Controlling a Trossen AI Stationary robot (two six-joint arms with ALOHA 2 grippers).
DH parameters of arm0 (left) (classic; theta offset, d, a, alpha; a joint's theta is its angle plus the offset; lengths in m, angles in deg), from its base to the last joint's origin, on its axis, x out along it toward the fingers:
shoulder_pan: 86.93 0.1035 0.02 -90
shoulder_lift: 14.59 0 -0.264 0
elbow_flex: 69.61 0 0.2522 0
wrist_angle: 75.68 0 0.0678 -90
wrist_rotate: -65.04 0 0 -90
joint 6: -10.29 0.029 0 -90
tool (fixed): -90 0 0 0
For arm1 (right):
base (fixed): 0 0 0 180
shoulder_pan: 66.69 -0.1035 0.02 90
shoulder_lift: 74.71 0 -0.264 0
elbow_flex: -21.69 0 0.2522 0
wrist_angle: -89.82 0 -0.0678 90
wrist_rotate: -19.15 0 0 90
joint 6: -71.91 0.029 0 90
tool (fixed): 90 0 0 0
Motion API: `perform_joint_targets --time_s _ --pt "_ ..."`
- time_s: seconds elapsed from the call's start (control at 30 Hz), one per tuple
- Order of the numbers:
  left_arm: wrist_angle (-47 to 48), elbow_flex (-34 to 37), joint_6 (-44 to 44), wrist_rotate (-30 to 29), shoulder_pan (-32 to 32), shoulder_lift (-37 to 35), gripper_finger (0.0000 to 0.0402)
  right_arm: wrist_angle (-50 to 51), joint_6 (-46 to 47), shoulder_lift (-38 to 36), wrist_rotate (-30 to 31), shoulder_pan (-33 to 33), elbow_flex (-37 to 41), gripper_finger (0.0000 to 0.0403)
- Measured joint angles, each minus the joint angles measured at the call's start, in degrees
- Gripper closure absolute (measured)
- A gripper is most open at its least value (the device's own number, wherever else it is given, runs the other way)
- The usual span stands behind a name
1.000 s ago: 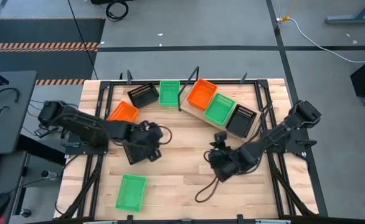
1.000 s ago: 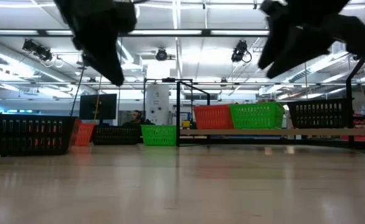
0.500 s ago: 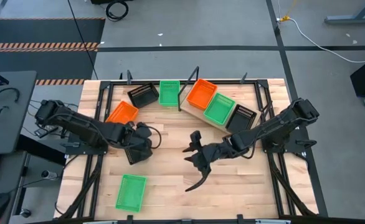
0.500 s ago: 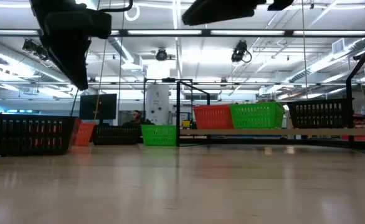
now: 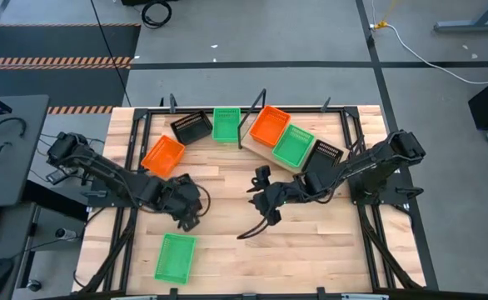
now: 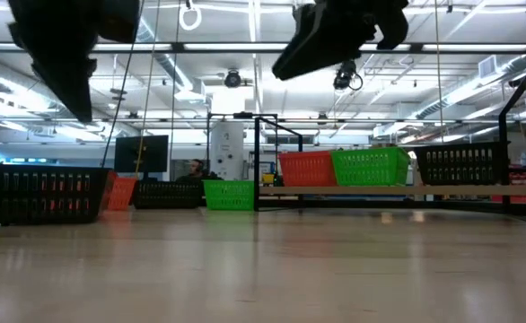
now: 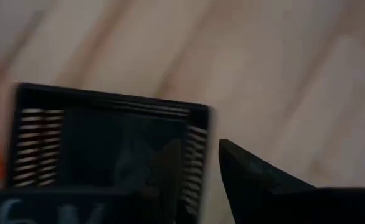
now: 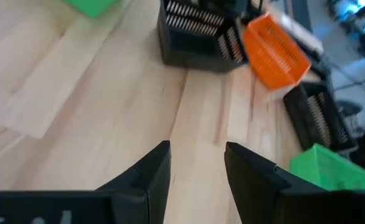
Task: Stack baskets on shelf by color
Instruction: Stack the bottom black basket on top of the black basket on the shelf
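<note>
Right jaws: the right gripper (image 8: 195, 163) is parted, a strip of bare wood showing between the fingers, holding nothing; it hangs above mid-bench (image 5: 265, 200).
Left jaws: the left gripper (image 7: 198, 171) sits over the wall of a black basket (image 7: 101, 149); the wall shows between the fingers, but whether they pinch it I cannot tell.
Shelf: the pale shelf (image 5: 259, 147) lies aslant at the far right, carrying an orange basket (image 5: 270, 124), a green basket (image 5: 294, 144) and a black one (image 5: 322, 158) in a row.
Loose baskets: orange (image 5: 162, 155), black (image 5: 191, 127) and green (image 5: 226, 124) toward the far left; another green (image 5: 175, 257) near the front.
Bench: plank-striped wood in a black frame (image 5: 227, 229).
Room: a hall with ceiling lights and a seated person (image 6: 197, 169) far behind.
Arm pose: right arm stretched low toward the centre; left arm reaching in from the left edge.
Change: the right gripper has swung further toward the centre; the left gripper has drawn slightly nearer the front.
</note>
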Motion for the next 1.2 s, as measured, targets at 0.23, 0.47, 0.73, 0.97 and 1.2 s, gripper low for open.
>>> perform_joint_targets --time_s 0.23,0.47,0.73,0.97,1.2 --pt "-2.6 0.0 -2.7 7.1 -2.8 8.1 0.0285 5.6 4.7 0.0 0.3 0.2 0.0 0.0246" --pt "2.3 0.1 -4.8 8.5 -2.3 15.0 0.0285 8.9 8.0 0.0 0.3 0.0 0.0 0.0246" --pt "-0.9 0.0 -4.3 8.3 -3.0 14.5 0.0285 10.3 9.5 0.0 0.3 -0.7 0.0 0.0246" --pt "4.1 -1.6 -3.2 7.9 -3.1 13.9 0.0285 10.4 9.5 0.0 0.3 -0.7 0.0 0.0246" --pt "13.4 -4.4 1.6 1.3 -5.2 13.9 0.0285 11.0 10.3 0.0 0.3 -0.7 0.0 0.0246"
